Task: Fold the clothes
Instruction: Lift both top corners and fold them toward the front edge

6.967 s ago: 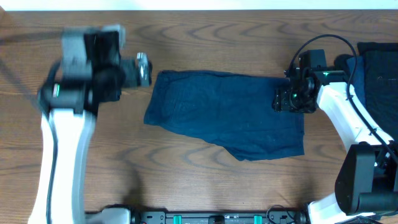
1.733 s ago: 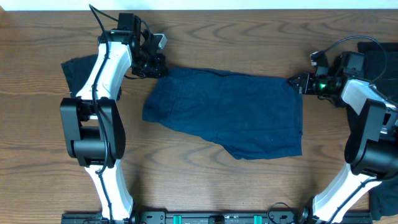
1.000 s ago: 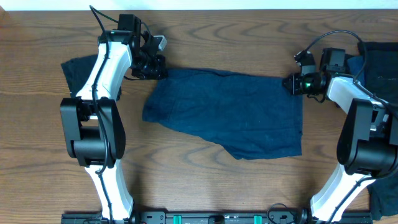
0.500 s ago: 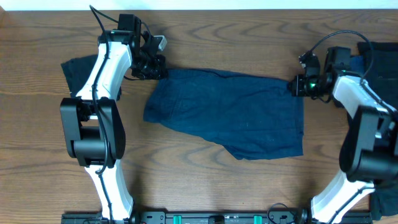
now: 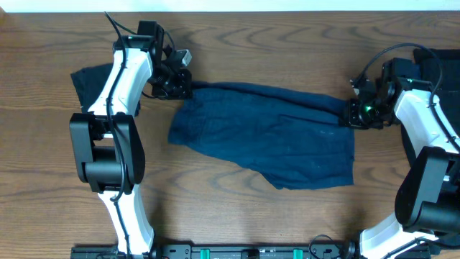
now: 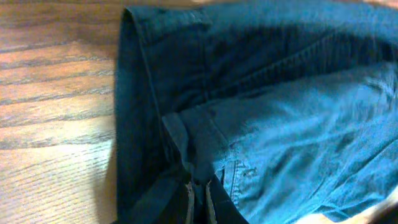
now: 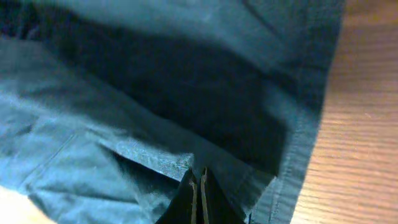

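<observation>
A navy blue garment (image 5: pixel 266 140), one of the clothes, lies spread across the middle of the table. Its far edge is raised into a rolled ridge between the two arms. My left gripper (image 5: pixel 181 88) is shut on the garment's far left corner; in the left wrist view the cloth (image 6: pixel 280 124) bunches up between the closed fingertips of the gripper (image 6: pixel 198 186). My right gripper (image 5: pixel 352 114) is shut on the far right corner. In the right wrist view a fold of the garment (image 7: pixel 93 137) is pinched at the tip of the gripper (image 7: pixel 197 177).
Another dark garment (image 5: pixel 86 78) lies at the far left, behind the left arm. A dark pile of cloth (image 5: pixel 440 68) sits at the right edge, behind the right arm. Bare wood table (image 5: pixel 215 208) shows in front of the garment.
Both grippers have shut on the garment's far corners. The right gripper has pulled its corner to the right, and the far edge has lifted into a ridge. The left gripper has moved down.
</observation>
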